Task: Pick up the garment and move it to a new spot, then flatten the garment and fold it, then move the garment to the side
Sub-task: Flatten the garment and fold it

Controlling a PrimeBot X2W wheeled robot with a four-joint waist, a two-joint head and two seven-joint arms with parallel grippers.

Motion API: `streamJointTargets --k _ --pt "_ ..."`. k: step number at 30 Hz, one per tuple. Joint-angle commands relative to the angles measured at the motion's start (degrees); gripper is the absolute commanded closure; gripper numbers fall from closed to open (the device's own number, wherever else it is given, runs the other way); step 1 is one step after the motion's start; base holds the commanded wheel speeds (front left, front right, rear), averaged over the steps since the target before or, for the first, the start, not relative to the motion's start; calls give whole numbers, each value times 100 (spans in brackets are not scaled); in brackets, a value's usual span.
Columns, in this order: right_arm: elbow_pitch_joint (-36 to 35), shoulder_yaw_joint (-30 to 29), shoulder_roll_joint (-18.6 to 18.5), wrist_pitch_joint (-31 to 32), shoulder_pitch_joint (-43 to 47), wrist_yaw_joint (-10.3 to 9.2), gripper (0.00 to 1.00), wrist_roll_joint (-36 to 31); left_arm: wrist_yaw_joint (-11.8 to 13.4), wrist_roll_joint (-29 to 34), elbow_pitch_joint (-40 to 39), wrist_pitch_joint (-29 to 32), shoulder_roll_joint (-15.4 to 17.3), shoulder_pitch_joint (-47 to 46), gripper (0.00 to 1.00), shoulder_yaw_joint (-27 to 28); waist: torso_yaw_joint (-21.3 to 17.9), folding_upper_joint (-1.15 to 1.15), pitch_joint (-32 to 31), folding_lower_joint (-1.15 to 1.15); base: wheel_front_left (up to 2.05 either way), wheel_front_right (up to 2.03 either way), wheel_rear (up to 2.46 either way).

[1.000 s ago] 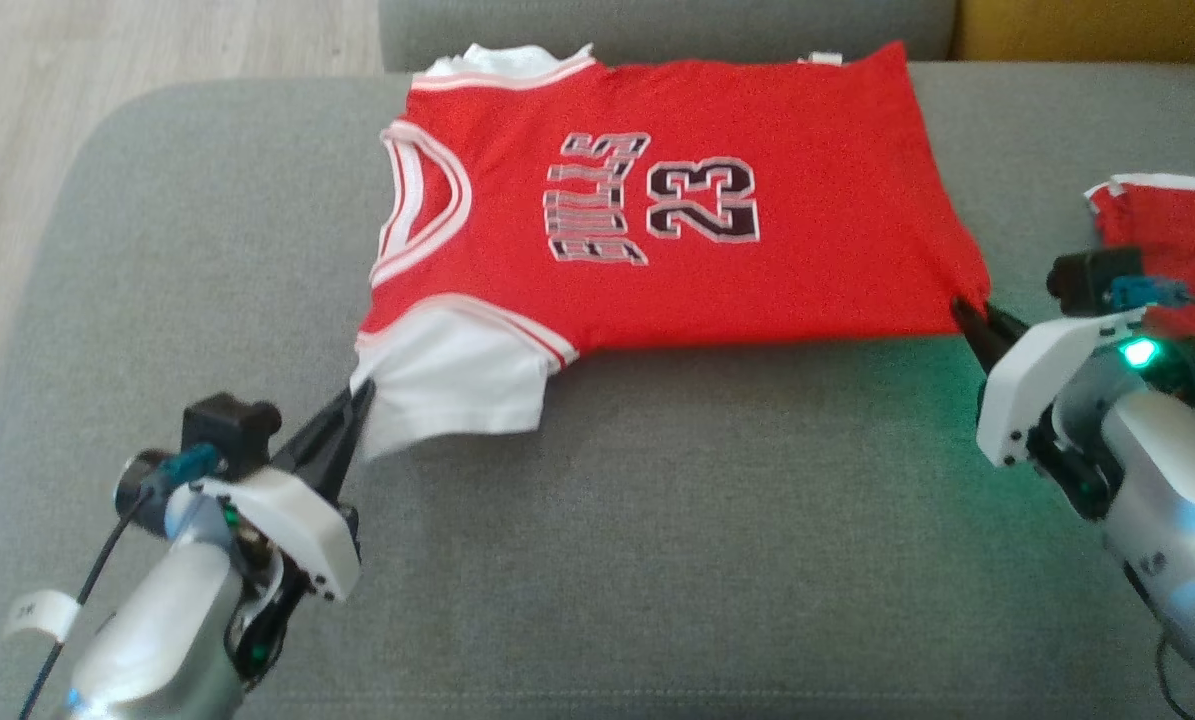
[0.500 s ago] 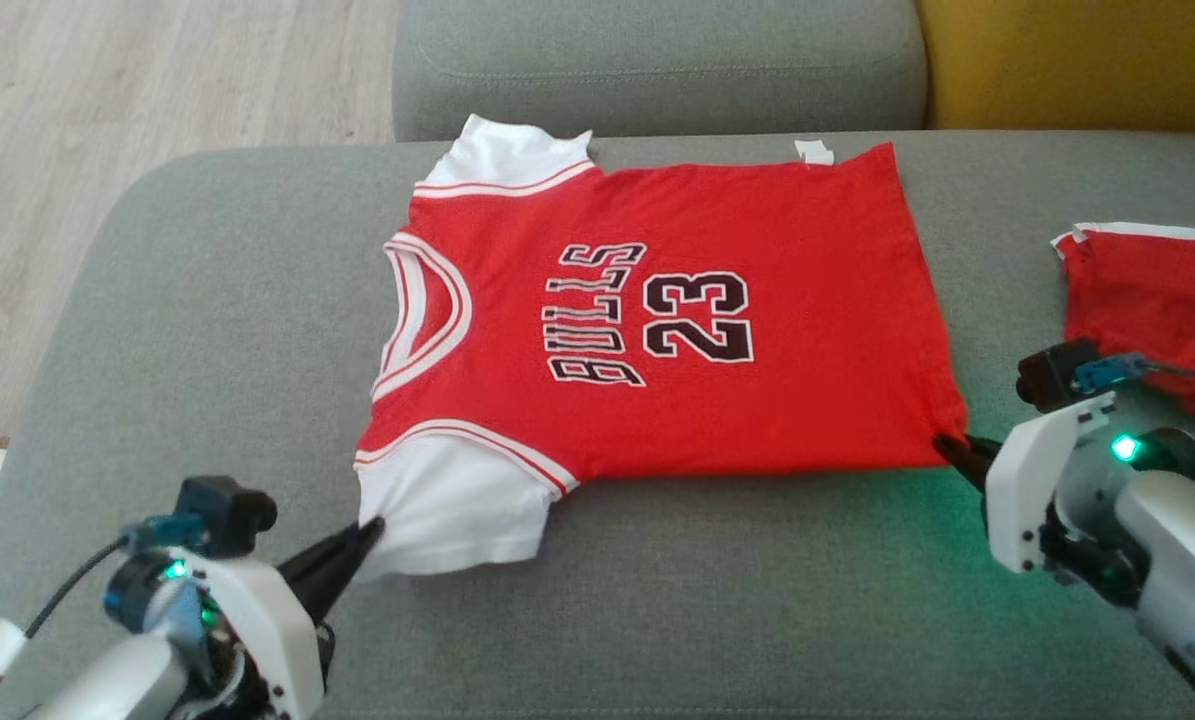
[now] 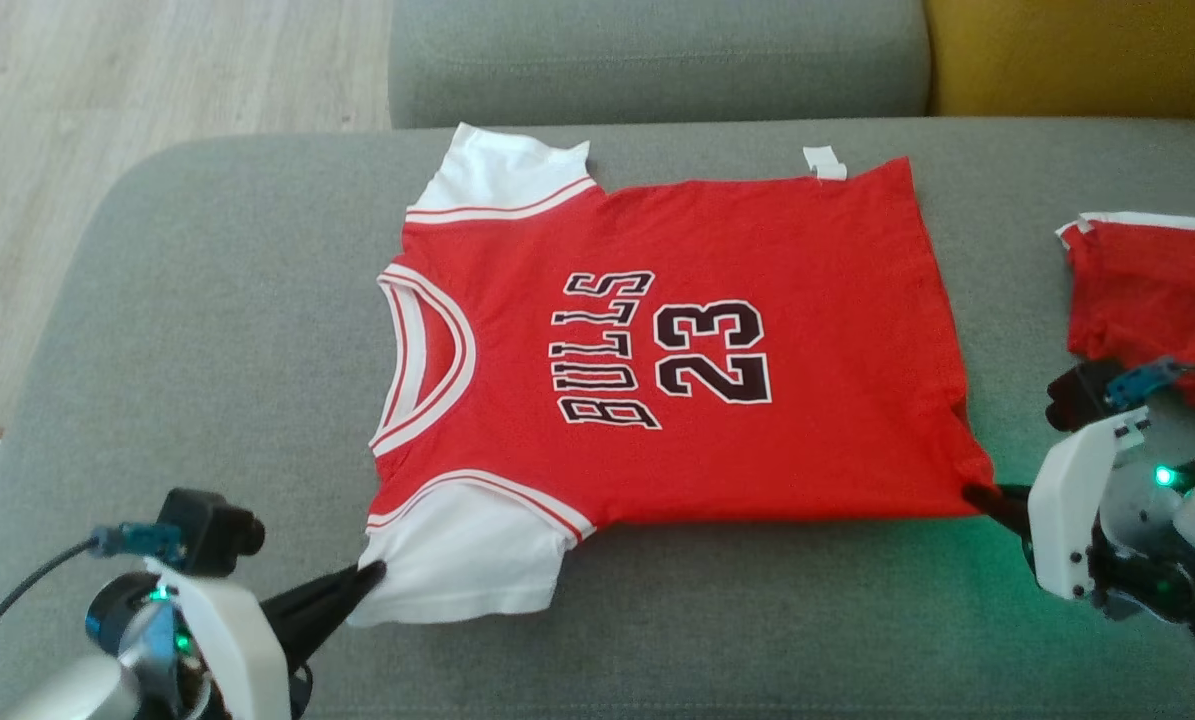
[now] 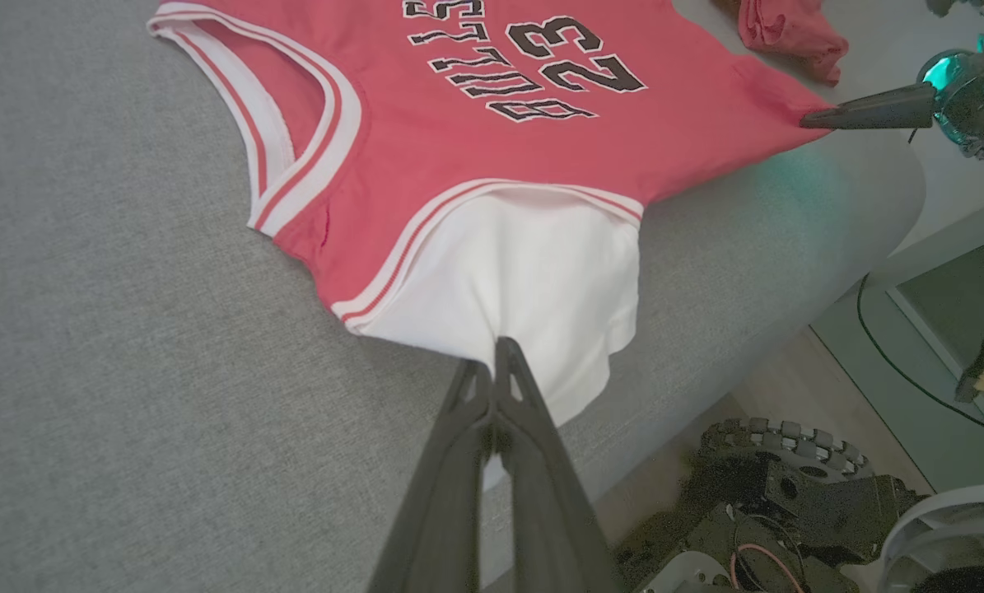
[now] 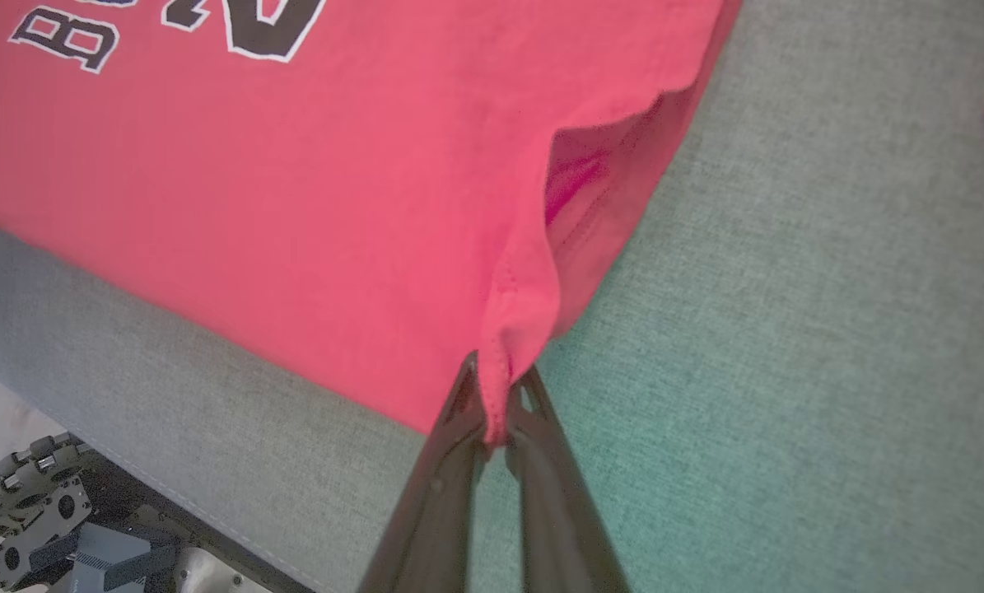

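The garment (image 3: 677, 340) is a red jersey with white sleeves, lettered BULLS 23, lying flat on the grey sofa seat (image 3: 207, 330). My left gripper (image 3: 372, 572) is shut on the hem of its near white sleeve. In the left wrist view the closed fingertips (image 4: 496, 354) pinch that sleeve of the garment (image 4: 459, 148). My right gripper (image 3: 972, 492) is shut on the near bottom corner of the red hem. The right wrist view shows the red corner of the garment (image 5: 294, 206) bunched between the right gripper (image 5: 496, 379) jaws.
A second red piece with white trim (image 3: 1152, 290) lies at the seat's right end. A grey back cushion (image 3: 657, 60) and a yellow cushion (image 3: 1087, 55) stand behind. Wooden floor (image 3: 157, 70) lies far left. The seat's near edge and my wheeled base (image 4: 788, 461) are close below.
The head camera has tilted. Both grippers have drawn the jersey a little nearer to me across the seat, still shut on the sleeve and the hem corner.
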Motion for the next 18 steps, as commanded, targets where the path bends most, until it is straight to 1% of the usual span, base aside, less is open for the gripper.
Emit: streamJointTargets --k 1,9,12,18 --pt "-111 -112 -216 1 -206 -5 100 1 27 -18 -152 4 269 -438 100 327 -6 0 74 1 0 0 0" --pt "73 -453 -32 0 -595 -5 100 2 23 175 63 184 141 -1103 100 352 4 0 375 1 0 0 0" --pt "138 -498 11 19 -711 -5 100 -40 19 237 175 233 82 -1321 100 336 10 0 462 1 0 0 0" --pt "346 -602 181 79 -1073 -5 100 -196 5 227 675 337 -202 -2082 100 284 41 0 785 1 0 0 0"
